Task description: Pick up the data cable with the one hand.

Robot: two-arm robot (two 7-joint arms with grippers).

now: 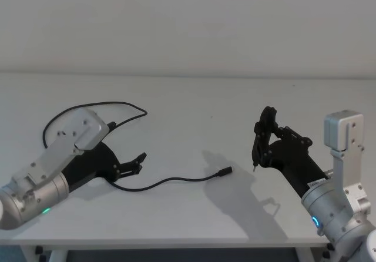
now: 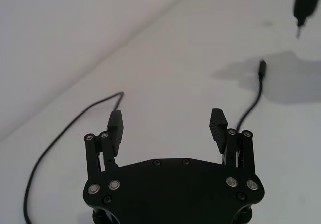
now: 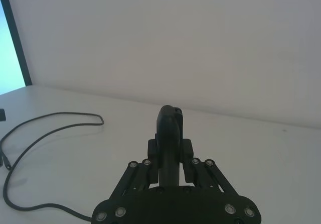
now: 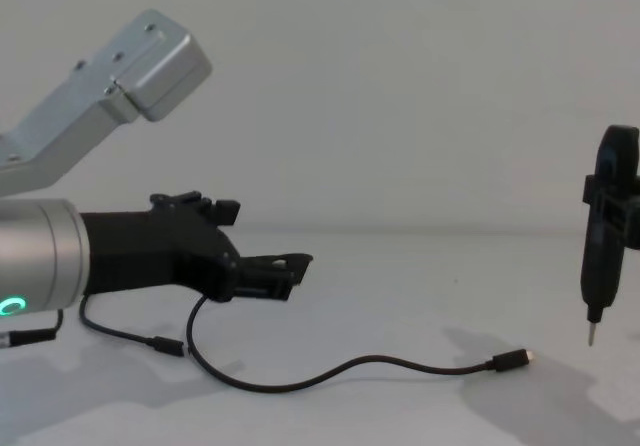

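The data cable [image 1: 176, 180] is a thin black cord lying loose on the white table [image 1: 194, 97]. One plug [image 1: 225, 171] rests mid-table, and the cord runs left under my left arm and loops round behind it. My left gripper [image 1: 140, 161], the one hand, hovers low over the cord with its fingers open and nothing between them. In the left wrist view the left gripper [image 2: 167, 116] has the cable [image 2: 253, 103] running out past one finger. From the chest, the left gripper [image 4: 295, 274] is above the cable [image 4: 350, 368], apart from it.
My right gripper [image 1: 262, 135] stands at the right, shut on a slim dark pointed tool [image 4: 600, 236] held upright with its tip just above the table. The table's front edge [image 1: 176, 242] is near. A pale wall rises behind the table.
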